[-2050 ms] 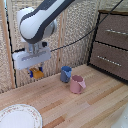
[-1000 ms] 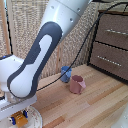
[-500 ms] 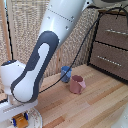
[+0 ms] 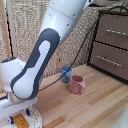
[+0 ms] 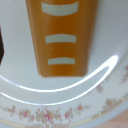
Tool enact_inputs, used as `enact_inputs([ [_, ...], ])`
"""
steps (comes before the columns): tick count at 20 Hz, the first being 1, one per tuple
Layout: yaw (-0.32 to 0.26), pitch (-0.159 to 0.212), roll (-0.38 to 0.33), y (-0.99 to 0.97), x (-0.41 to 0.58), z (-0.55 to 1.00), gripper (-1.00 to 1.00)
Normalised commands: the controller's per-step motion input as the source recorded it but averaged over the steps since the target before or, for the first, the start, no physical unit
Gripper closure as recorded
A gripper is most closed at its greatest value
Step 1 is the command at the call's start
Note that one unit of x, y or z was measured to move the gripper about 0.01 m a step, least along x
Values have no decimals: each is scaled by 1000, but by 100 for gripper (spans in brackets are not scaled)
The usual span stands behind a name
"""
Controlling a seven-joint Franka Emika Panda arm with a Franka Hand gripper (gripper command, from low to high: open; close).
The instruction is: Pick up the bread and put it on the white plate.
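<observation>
The toast (image 4: 20, 120), a small flat orange block, lies on the white plate (image 4: 37, 116) at the lower part of the exterior view's left. My gripper (image 4: 19, 118) hangs low over the plate with its white housing just above the toast. In the wrist view the toast (image 5: 61, 37) fills the middle, resting on the plate (image 5: 65, 107) with its flowered rim. One dark finger (image 5: 1, 47) shows at the edge, with a strip of white plate between it and the toast. The jaws stand apart from the toast.
A blue cup (image 4: 65, 74) and a pink cup (image 4: 76, 84) stand together on the wooden tabletop (image 4: 97, 107) to the exterior view's right of the plate. A dark brown drawer cabinet (image 4: 113, 45) stands at the far right. My thick arm (image 4: 40, 65) slants over the plate.
The arm came down from higher up, left of the cups, to the plate with the toast. Over the last second it has moved, staying low over the plate.
</observation>
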Motion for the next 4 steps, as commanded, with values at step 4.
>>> enact_inputs([
  [4, 51, -146, -5, -277, 393, 771, -100],
])
